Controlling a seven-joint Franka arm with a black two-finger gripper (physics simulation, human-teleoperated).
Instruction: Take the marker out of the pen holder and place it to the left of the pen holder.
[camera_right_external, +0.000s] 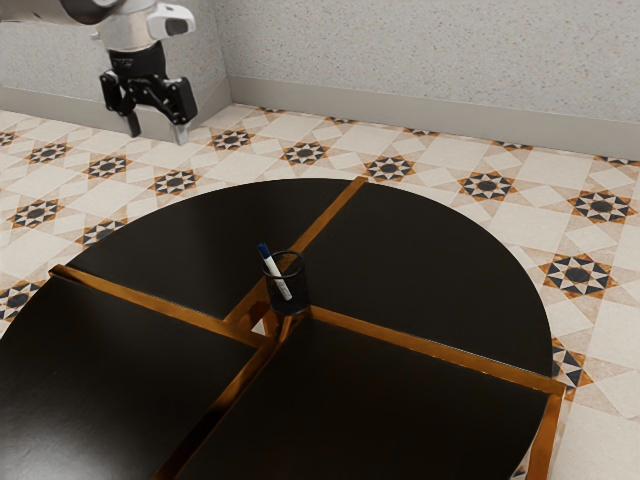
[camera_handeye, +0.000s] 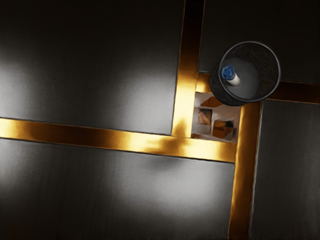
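My gripper hangs high at the exterior view's upper left, open, its two fingers apart with nothing between them. Well below it, near the middle of the round table, stands the black mesh pen holder. The white marker leans inside it, its blue end sticking out above the rim. From above, the wrist view has the pen holder beside the small square opening, with the marker resting against its inner wall, blue end up.
The round table has dark panels divided by raised-looking orange-brown wooden strips. A small square opening lies between the strips beside the holder. A speckled wall rises behind the tiled floor.
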